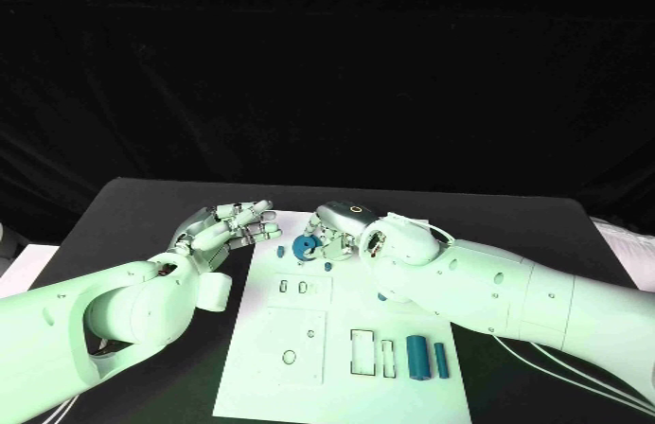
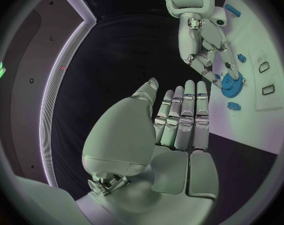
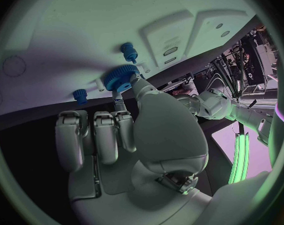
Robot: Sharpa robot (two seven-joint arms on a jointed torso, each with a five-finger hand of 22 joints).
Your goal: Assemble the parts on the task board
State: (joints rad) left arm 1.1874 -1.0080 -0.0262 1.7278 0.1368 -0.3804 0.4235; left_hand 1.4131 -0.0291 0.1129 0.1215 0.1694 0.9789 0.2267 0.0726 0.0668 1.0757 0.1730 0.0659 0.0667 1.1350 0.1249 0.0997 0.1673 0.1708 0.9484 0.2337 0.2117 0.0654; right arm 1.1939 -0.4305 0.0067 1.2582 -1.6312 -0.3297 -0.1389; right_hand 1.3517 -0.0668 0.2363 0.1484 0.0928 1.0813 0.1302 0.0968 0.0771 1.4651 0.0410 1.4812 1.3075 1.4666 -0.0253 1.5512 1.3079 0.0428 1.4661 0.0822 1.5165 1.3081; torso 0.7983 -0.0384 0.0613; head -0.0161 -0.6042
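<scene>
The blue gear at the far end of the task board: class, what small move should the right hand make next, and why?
Probably lift the blue gear gently up, now that the fingers have closed on it. The right hand has its fingertips on the gear at the far end of the task board, with a small blue part close beside it. The left hand hovers open nearby, holding nothing.

No lettering, label, brand mark, number or sign is showing itself legibly anywhere from where I am standing. The flat white rectangular task board (image 1: 293,344) is carrying only cut-out outlines and small blue plastic parts, none of them bearing writing that can be made out.
</scene>
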